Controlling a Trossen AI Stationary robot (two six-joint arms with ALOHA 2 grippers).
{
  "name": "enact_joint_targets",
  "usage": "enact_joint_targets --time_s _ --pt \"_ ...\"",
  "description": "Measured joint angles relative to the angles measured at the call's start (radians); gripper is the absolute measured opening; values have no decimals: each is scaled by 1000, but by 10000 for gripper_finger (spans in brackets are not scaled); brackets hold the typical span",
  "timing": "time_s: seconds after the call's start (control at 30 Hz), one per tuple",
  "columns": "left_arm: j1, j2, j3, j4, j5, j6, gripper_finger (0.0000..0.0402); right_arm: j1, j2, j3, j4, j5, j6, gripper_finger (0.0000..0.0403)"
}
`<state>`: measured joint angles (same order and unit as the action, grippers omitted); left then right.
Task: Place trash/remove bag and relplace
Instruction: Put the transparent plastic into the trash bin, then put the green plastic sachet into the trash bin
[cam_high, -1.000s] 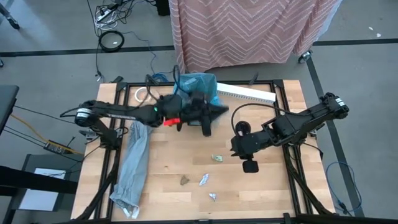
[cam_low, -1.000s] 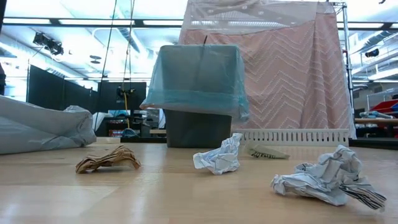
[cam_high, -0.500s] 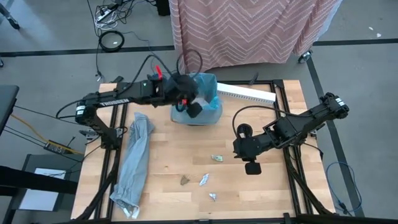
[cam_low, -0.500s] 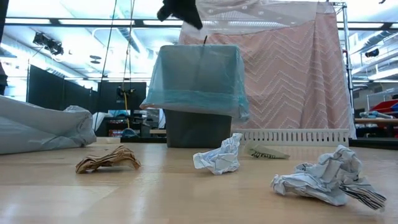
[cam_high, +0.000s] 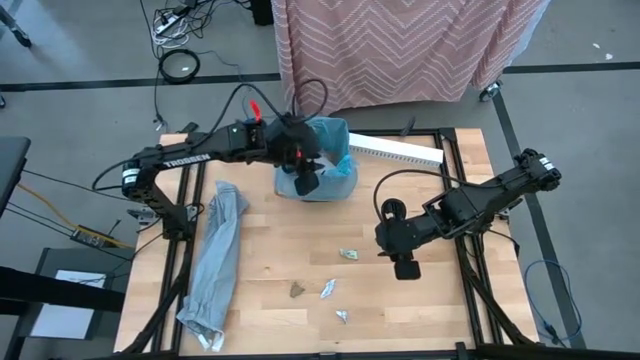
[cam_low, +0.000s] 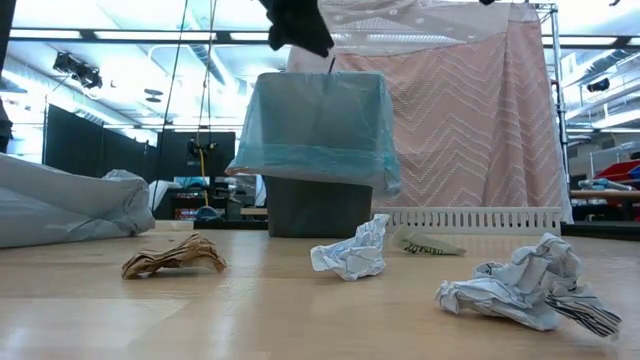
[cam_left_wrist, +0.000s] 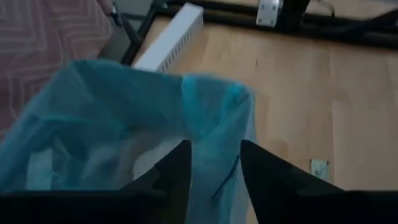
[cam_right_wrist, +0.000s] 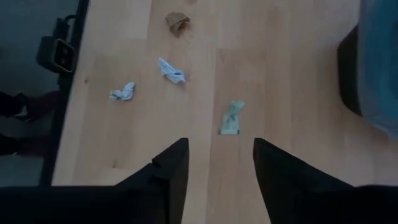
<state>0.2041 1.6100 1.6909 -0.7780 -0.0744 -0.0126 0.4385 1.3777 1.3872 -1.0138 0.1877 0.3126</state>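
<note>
The blue bag (cam_high: 322, 158) lines a small dark bin (cam_low: 320, 205) at the table's far middle, its top folded over the rim (cam_low: 310, 160). My left gripper (cam_left_wrist: 216, 177) hangs open above the bag's mouth, clear of it, and also shows over the bin in the low view (cam_low: 298, 25). Trash scraps lie on the wood nearer the front: a greenish-white one (cam_right_wrist: 231, 117), a brown one (cam_high: 297, 290) and white ones (cam_high: 327, 289). My right gripper (cam_right_wrist: 214, 174) stands open above the table, right of the bin and short of the greenish-white scrap.
A pale grey plastic bag (cam_high: 215, 260) lies stretched along the table's left side. A white slotted strip (cam_high: 395, 150) lies at the far edge, right of the bin. A pink patterned cloth (cam_high: 400, 45) hangs beyond the table. Bare wood lies around the scraps.
My left gripper has swung from the bin's near right side toward the far left, ending above the bag's mouth, and has tipped from lying level across the table to pointing down. It has come into the low view above the bin. The bag, bin and scraps lie as before.
</note>
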Motion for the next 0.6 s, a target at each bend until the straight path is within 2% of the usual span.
enact_joint_targets --time_s 0.17,0.27,0.37,0.47,0.6 --pt "8 -9 85 -9 -16 -9 162 0 -1 -20 5 43 1 188" --pt "13 -25 130 -72 -45 8 163 0 0 -60 4 45 17 195" --pt "23 -80 142 -75 -71 1 162 6 0 -120 41 45 66 199" --pt "33 -194 119 -21 -95 -17 157 14 0 -192 152 46 77 203" --pt "26 -335 5 -9 -106 -49 146 18 0 -326 423 46 76 208"
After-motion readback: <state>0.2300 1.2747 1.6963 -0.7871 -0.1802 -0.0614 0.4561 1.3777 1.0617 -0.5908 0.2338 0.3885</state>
